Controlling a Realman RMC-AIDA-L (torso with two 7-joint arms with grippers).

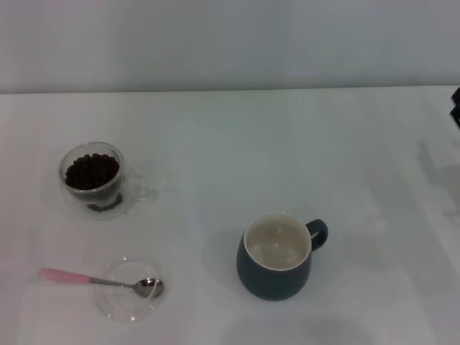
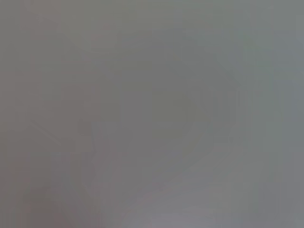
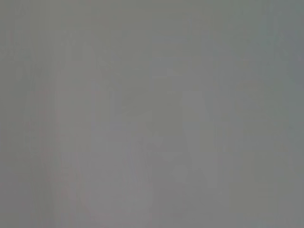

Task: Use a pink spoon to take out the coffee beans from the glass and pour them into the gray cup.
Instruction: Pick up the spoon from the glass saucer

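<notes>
In the head view the glass stands at the left of the white table, filled with a heap of dark coffee beans. The pink spoon lies in front of it, with its metal bowl resting in a flat clear glass dish and its pink handle pointing left. The gray cup stands upright right of centre, with its handle to the right and its cream inside empty. A dark sliver of my right gripper shows at the right edge, far from everything. My left gripper is out of view. Both wrist views show only blank grey.
The white table runs back to a pale wall. Open tabletop lies between the glass and the gray cup and behind both.
</notes>
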